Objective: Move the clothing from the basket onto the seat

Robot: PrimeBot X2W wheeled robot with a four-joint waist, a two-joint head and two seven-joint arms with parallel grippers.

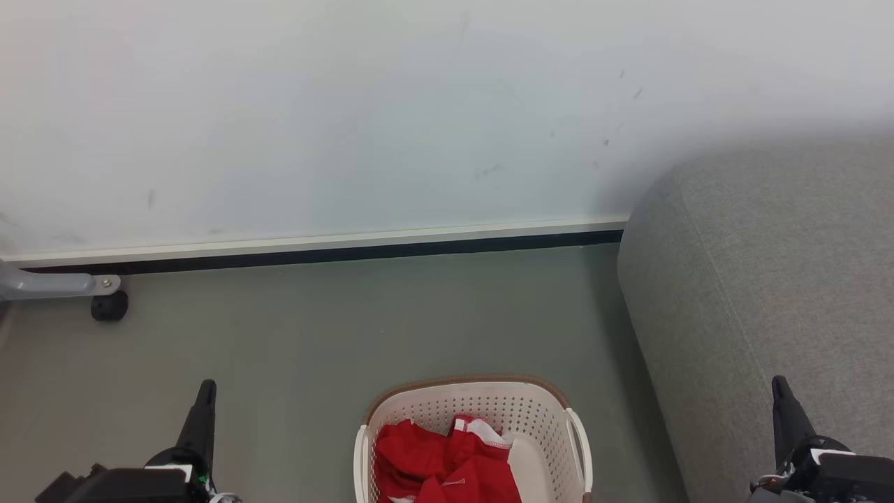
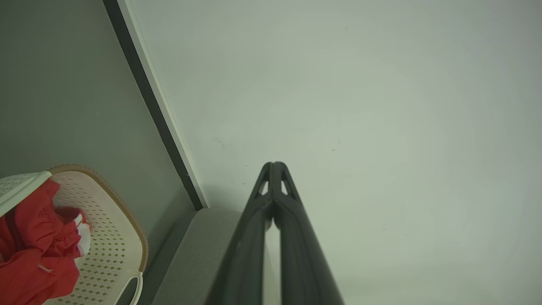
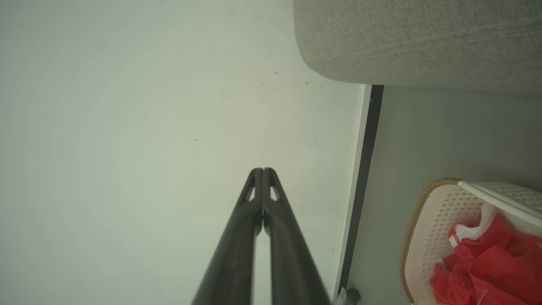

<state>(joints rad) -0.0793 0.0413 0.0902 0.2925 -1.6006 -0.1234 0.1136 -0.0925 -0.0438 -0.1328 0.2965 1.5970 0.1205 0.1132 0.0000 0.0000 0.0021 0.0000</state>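
The cream perforated basket (image 1: 482, 402) with a brown rim stands on the floor at the bottom middle of the head view. Red clothing (image 1: 447, 464) with white trim lies bunched inside it, also seen as red clothing (image 2: 31, 250) in the left wrist view and red clothing (image 3: 495, 262) in the right wrist view. The big grey seat (image 1: 768, 293) rises at the right, beside the basket. My left gripper (image 1: 207, 388) is shut and empty at the lower left, clear of the basket. Over the seat's edge at the lower right, my right gripper (image 1: 778, 383) is shut and empty.
A pale wall with a white-and-black skirting board (image 1: 314, 248) runs across the back. A grey metal leg with a black caster (image 1: 108, 305) stands at the far left. Grey-green floor (image 1: 314, 328) lies between the wall and the basket.
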